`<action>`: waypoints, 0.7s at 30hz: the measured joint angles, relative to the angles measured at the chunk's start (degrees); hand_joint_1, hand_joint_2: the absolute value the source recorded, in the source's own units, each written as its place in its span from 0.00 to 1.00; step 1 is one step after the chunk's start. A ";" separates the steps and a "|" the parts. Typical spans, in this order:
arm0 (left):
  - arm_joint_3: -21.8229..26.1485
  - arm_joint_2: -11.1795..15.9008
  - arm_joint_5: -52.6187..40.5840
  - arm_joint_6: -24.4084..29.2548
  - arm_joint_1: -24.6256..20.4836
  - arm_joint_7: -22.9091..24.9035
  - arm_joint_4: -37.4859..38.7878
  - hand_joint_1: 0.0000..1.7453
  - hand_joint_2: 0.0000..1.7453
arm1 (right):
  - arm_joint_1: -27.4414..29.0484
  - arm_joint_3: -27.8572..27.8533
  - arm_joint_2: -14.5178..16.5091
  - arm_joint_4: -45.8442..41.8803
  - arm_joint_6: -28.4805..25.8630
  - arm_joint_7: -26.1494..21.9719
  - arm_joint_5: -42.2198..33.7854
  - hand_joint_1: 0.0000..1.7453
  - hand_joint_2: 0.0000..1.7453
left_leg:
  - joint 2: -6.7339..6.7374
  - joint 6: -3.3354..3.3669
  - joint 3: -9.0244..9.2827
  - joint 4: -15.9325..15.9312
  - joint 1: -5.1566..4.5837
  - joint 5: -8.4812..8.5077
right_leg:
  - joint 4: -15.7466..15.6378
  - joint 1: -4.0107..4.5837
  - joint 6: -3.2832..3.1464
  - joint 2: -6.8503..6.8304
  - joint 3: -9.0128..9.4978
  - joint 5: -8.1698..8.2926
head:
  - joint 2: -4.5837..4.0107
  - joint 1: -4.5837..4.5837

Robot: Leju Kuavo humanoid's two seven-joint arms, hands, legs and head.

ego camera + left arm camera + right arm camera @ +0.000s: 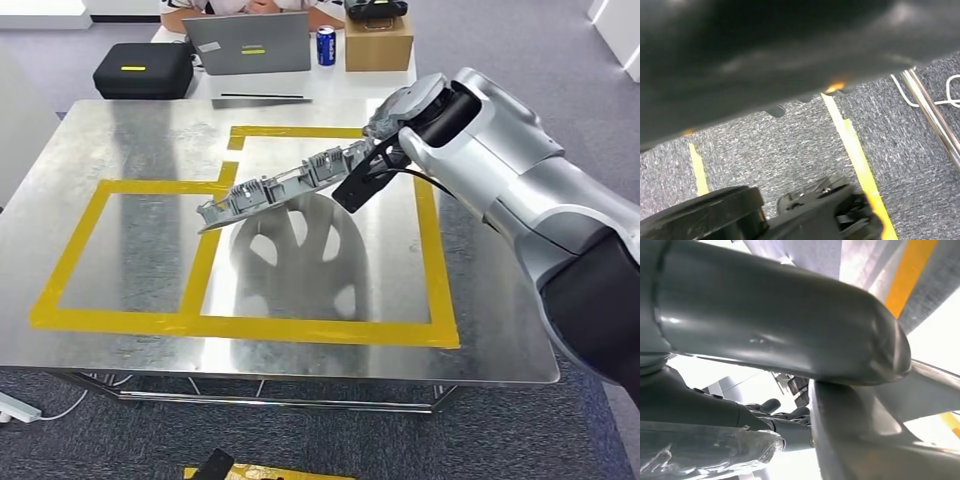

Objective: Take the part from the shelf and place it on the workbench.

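The right hand grips one edge of a round, wheel-like grey ribbed plastic part, fingers closed around it, above the yellow-taped steel workbench. Its shadow falls on the metal. No writing is legible; I cannot tell how the left hand's fingers lie.

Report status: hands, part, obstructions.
Right hand holds the grey part by one edge, tilted above the steel workbench. Part not yet down. Left hand hanging by the floor, state unclear. Taped zone beneath looks unobstructed.
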 joint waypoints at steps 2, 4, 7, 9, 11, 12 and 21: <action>0.01 0.05 0.01 0.00 0.02 -0.01 0.06 0.00 0.00 | 0.01 0.76 -0.14 0.21 0.08 0.08 -0.51 0.00 0.00 | 0.02 -0.07 -0.92 2.10 0.04 0.40 | 0.05 0.02 -0.02 0.04 0.01 -0.04 | 0.00 -0.02; 0.02 0.10 0.02 0.00 0.02 -0.02 0.08 0.00 0.00 | -0.06 1.38 -0.44 0.34 0.07 0.21 -0.96 0.00 0.00 | 0.03 0.17 1.81 -3.40 0.06 4.15 | 0.09 0.01 0.07 0.14 0.11 -0.11 | 0.00 -0.02; 0.02 0.17 0.02 0.00 -0.10 -0.02 0.10 0.00 0.00 | -0.37 2.08 -0.95 0.54 0.03 0.36 -1.28 0.00 0.00 | 0.06 0.82 5.84 -11.70 -0.13 6.67 | 0.33 0.32 0.61 0.28 -0.17 -0.24 | 0.00 0.05; 0.02 0.20 0.02 -0.01 -0.18 -0.02 0.10 0.00 0.00 | -0.48 2.53 -1.28 0.66 0.05 0.54 -1.67 0.00 0.00 | 0.04 1.31 6.13 -12.70 -0.25 6.28 | 0.31 0.35 1.14 0.28 -0.41 -0.15 | 0.00 0.09; 0.04 0.21 0.03 -0.05 -0.24 -0.02 0.10 0.00 0.00 | -0.54 2.98 -1.60 0.71 0.13 0.87 -2.43 0.00 0.00 | 0.08 1.90 6.27 -12.94 -0.13 6.48 | 0.91 0.23 1.74 0.19 -0.94 -0.73 | 0.00 0.12; 0.05 0.20 0.03 -0.08 -0.32 -0.02 0.10 0.00 0.00 | -0.61 3.24 -1.77 0.72 0.18 1.05 -2.90 0.00 0.00 | 0.12 2.22 6.37 -13.09 -0.04 6.57 | 2.58 0.20 2.02 0.15 -1.78 -1.77 | 0.00 0.19; 0.07 0.13 0.02 -0.39 -0.65 -0.02 0.10 0.00 0.00 | -0.32 7.01 -3.78 0.67 0.19 0.76 -4.99 0.00 0.00 | 0.02 2.48 6.40 -12.83 -0.16 6.32 | 3.89 -0.04 2.18 0.00 -2.74 -0.55 | 0.00 0.34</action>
